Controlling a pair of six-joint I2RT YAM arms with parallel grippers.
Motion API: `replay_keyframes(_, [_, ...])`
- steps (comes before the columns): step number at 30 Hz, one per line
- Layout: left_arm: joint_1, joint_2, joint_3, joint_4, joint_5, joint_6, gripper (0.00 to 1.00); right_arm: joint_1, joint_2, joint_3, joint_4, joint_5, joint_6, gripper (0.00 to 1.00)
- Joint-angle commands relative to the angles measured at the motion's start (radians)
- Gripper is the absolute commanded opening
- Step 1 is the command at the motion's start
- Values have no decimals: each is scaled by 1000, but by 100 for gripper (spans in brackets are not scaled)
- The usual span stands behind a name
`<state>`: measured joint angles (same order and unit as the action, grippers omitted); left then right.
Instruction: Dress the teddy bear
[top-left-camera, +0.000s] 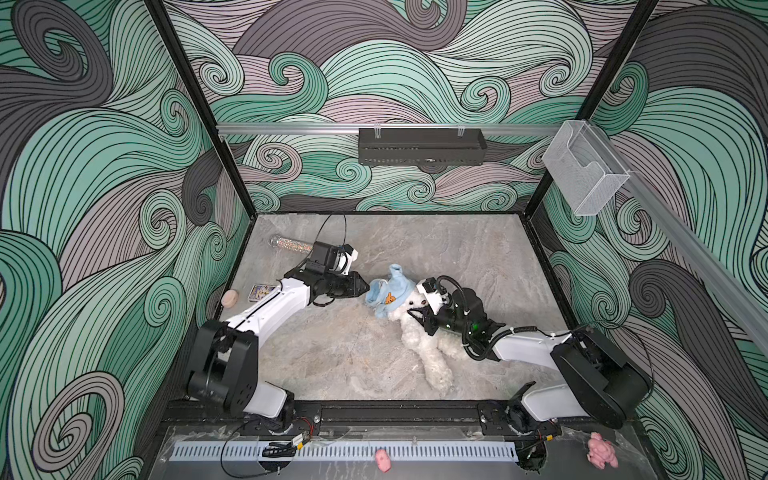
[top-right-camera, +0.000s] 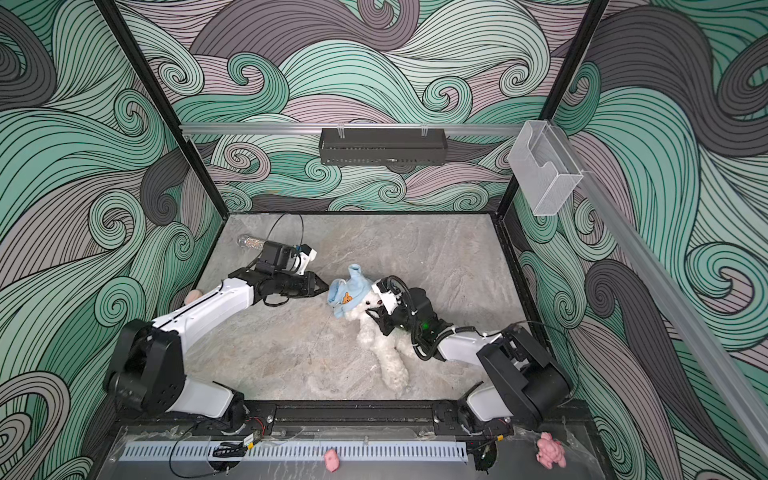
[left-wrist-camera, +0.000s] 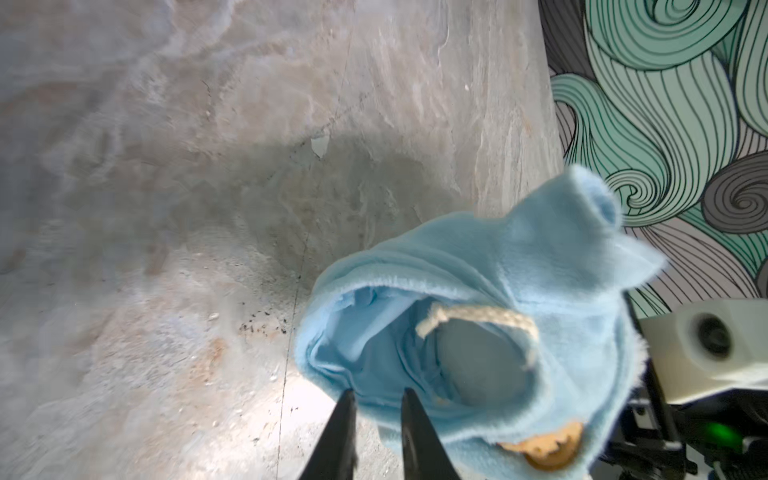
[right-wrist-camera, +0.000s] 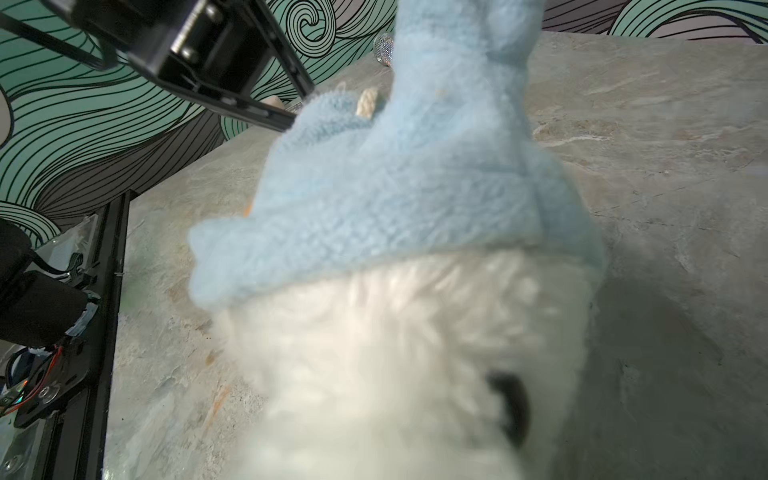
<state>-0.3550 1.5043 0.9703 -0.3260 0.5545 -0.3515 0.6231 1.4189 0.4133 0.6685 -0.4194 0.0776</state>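
Both top views: bear (top-left-camera: 419, 345) (top-right-camera: 376, 338) lies centre-right on the table (top-left-camera: 332, 353), legs toward the lower edge, head up-left. Hoodie (top-left-camera: 386, 291) (top-right-camera: 349, 291) sits bunched on the head only, like a cap. Right gripper (top-left-camera: 417, 319) looks clamped in the fur under the head. Left gripper (top-left-camera: 365, 291) touches the hoodie's left edge.

Left wrist: fingers (left-wrist-camera: 345, 419) stand a slit apart at the hoodie (left-wrist-camera: 519, 257) opening, lower centre. No cloth is pinched yet. Slip one finger inside, grip the rim, and pull down over the head while the right one braces.

Right wrist: fluffy white fur fills the lower frame, dark spot (right-wrist-camera: 511, 407) lower right, blue fleece covering the crown.
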Motion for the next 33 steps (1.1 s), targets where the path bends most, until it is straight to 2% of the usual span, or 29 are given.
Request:
replay_keyframes(1, [-44, 49, 58, 1, 108, 78, 24, -6, -29, -1, -20, -46, -51, 5])
replay_keyframes(12, [-80, 122, 80, 109, 282, 67, 38, -8, -37, 13, -52, -73, -93, 6])
replay_keyframes(18, [-79, 119, 74, 94, 319, 91, 49, -8, -51, 19, -98, -79, -163, 7])
replay_keyframes(26, [-106, 183, 81, 78, 384, 106, 57, 22, -61, 11, -83, -33, -291, 8])
replay_keyframes(33, [-135, 179, 33, 141, 431, 80, 56, 24, -59, 29, -82, -22, -339, 8])
